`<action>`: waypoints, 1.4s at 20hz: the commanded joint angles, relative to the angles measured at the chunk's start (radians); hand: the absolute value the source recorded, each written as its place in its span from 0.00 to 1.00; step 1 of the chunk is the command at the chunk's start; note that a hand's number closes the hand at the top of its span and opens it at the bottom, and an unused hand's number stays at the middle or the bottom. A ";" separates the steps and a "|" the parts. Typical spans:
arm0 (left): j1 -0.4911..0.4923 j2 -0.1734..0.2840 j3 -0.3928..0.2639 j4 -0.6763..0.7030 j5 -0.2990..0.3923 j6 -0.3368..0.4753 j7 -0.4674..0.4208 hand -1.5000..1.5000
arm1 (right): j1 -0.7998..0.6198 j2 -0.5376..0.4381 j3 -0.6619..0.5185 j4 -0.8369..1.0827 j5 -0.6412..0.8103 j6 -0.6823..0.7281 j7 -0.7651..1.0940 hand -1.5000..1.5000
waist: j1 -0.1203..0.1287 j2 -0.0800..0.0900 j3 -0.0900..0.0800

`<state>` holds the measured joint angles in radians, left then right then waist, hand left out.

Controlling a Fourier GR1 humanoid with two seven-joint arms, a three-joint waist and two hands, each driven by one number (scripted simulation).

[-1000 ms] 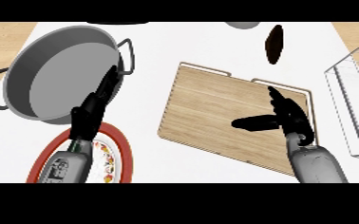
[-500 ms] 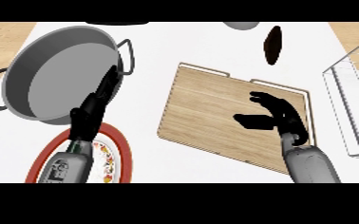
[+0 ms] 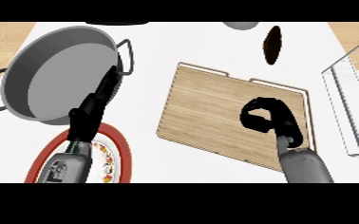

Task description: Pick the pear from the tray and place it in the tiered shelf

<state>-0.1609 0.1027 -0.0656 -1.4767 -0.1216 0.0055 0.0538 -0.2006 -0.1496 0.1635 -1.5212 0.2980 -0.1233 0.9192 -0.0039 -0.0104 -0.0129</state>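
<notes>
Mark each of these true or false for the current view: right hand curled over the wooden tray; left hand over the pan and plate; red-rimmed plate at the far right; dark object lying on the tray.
1. The right hand is curled over the wooden tray. True.
2. The left hand is stretched out straight across the grey pan and the plate. True.
3. The red-rimmed plate is at the far right. False: it is at the lower left.
4. The dark object lies on the tray. False: it shows beyond the tray's far edge, over the white counter.
</notes>
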 commanded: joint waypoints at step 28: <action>0.067 0.018 0.084 0.022 0.016 0.048 -0.023 0.50 | 0.111 -0.682 -0.190 -0.489 -0.479 0.838 -1.290 1.00 | -0.154 -0.023 0.033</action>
<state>-0.1107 0.1137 0.0074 -1.4461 -0.1062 0.0472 0.0340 -0.1029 -0.7670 0.1224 -2.0307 -0.1035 0.6742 -0.2483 -0.1400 -0.0351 0.0204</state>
